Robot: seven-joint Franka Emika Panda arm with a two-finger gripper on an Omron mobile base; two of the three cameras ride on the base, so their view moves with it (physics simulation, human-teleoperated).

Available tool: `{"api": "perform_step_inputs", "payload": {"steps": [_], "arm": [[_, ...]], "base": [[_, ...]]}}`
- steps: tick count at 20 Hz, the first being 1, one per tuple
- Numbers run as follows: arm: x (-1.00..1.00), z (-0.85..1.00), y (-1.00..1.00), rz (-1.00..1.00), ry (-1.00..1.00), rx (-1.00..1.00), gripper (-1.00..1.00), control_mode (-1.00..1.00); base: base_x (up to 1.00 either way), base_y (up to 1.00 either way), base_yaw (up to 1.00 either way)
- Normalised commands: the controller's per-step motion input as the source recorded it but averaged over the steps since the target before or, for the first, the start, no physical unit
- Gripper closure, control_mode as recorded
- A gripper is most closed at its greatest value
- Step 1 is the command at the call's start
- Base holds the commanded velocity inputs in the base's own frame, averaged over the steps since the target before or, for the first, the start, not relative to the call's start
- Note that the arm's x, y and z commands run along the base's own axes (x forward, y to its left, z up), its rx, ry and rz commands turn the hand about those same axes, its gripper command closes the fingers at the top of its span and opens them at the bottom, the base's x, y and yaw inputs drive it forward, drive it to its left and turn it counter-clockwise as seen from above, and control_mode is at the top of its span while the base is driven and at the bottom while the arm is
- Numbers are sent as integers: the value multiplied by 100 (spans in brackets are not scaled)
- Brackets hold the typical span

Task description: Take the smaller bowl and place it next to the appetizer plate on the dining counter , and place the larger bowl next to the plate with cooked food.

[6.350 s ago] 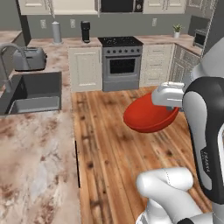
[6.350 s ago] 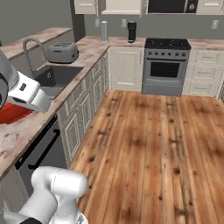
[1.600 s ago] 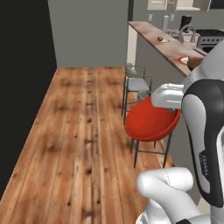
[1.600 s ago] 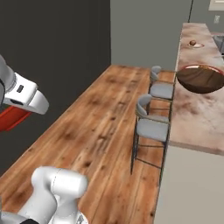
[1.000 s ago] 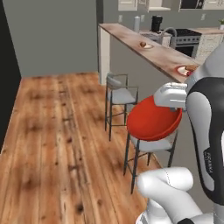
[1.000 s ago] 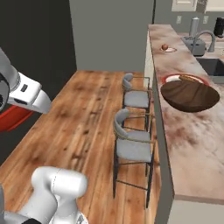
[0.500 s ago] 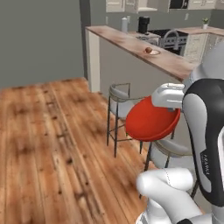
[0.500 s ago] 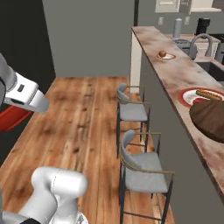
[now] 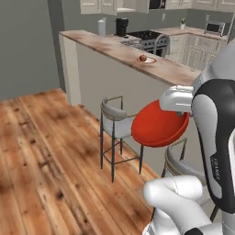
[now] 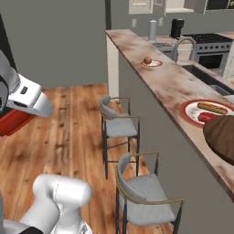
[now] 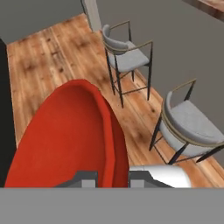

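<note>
The smaller bowl (image 9: 157, 126), glossy red-orange, hangs tilted on edge in the air beside the dining counter (image 9: 117, 50). My gripper (image 11: 112, 178) is shut on its rim, and the bowl (image 11: 72, 140) fills the left of the hand view. The appetizer plate (image 9: 146, 59), with one round red-brown lump, sits far along the counter top (image 10: 171, 80). Nearer on it lie a red-rimmed plate with cooked food (image 10: 204, 112) and, right beside that, the dark wooden larger bowl (image 10: 224, 135), cut off by the picture's edge.
Two grey bar stools (image 10: 119, 125) (image 10: 144, 195) stand against the counter's beige front, below the bowl's height. Wooden floor (image 9: 41, 156) stretches to the left. A faucet (image 10: 179, 45), sink and stove lie behind the counter.
The whole picture has shifted, so the base has moved: the counter and stools are now nearer and more face-on. The red bowl stays gripped in the same pose.
</note>
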Motion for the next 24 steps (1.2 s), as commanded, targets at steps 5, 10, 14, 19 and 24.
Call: {"api": "perform_step_inputs", "payload": {"steps": [5,10,14,19,24], "arm": [[0,0,0,0,0,0,100,100],[0,0,0,0,0,0,100,100],[0,0,0,0,0,0,100,100],[0,0,0,0,0,0,100,100],[0,0,0,0,0,0,100,100]], "base": [[70,36,-34],[76,61,-35],[86,92,-36],[84,100,-37],[75,100,-41]]}}
